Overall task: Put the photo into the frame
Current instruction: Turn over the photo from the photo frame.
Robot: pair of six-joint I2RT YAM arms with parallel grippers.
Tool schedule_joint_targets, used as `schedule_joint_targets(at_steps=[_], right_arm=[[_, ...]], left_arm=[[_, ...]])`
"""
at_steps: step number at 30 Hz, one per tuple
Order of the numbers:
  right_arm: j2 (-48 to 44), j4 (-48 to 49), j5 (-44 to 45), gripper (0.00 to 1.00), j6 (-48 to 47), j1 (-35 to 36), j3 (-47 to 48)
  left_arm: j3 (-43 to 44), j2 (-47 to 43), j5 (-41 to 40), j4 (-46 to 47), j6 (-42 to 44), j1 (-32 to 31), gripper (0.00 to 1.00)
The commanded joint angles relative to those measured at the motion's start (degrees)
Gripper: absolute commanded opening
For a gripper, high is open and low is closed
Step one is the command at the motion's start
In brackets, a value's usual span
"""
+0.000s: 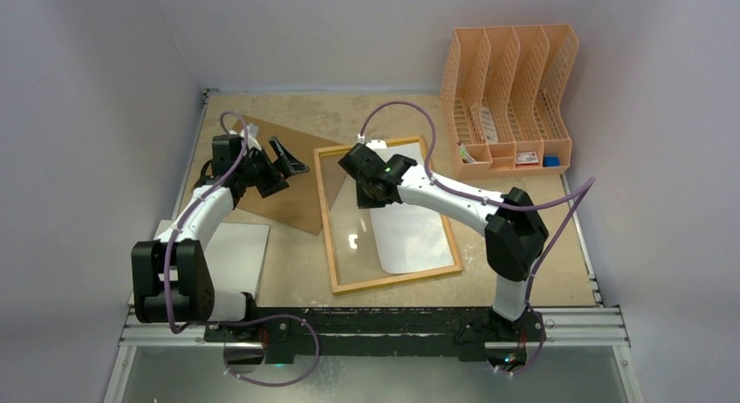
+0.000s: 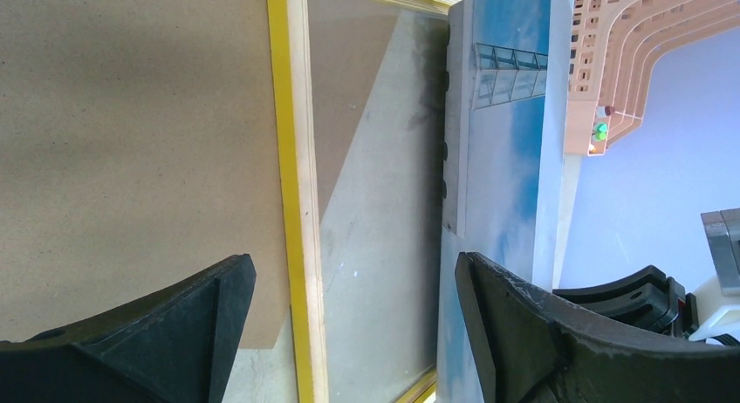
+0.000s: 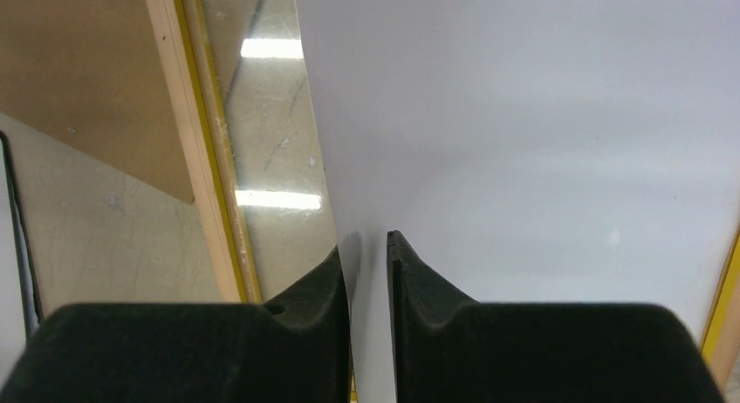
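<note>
From above: shows the frame [image 1: 328, 220] flat on the bench [image 1: 297, 281], wood-coloured side up, with the photo [image 1: 417, 233] white side up over its right half. Puts the right pincer [image 1: 373, 192] at the photo's left edge and the left pincer [image 1: 288, 160] above the brown backing board [image 1: 292, 207].

From the left wrist: catches fingers [image 2: 209, 333] spread wide, holding nothing. Past them, takes in the frame's yellow edge and the photo's blue-sky face tilted up off the glass [image 2: 375, 202].

From the right wrist: finds the pincer nearly closed, nipping the photo's left edge.
</note>
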Motion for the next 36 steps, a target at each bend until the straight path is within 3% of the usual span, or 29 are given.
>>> schedule_joint_targets(at_steps=[1, 3, 10, 15, 21, 30, 36], right_arm=[[-0.84, 0.43, 1.65, 0.23, -0.07, -0.02, 1.51], [-0.71, 1.19, 0.51, 0.28, -0.40, 0.02, 1.49], [-3.50, 8.59, -7.66, 0.58, -2.96, -0.02, -1.92], [-3.89, 13.34, -16.66, 0.67, -5.76, -0.05, -3.15], [-4.75, 15.91, -20.42, 0.69, -6.40, -0.29, -4.09], [-8.34, 16.12, -14.93, 0.69, -6.37, -4.00, -8.50], [-11.54, 19.35, -15.26, 0.69, -7.45, -6.81, -12.99]], left_arm=[[-0.56, 0.10, 1.20, 2.09, 0.13, -0.14, 0.89], [-0.67, 0.25, 1.10, 2.09, 0.18, -0.14, 0.89], [-0.77, 0.30, 0.54, 1.85, 0.22, -0.13, 0.89], [-0.74, -0.04, -0.73, 0.98, 0.57, -0.16, 0.89], [-0.70, -2.13, -3.47, 0.77, 0.61, -0.12, 0.89], [-0.75, -1.41, -3.83, 0.50, 0.20, -0.11, 0.88], [-0.78, -5.70, -15.78, -1.24, -1.62, -0.14, 0.87]])
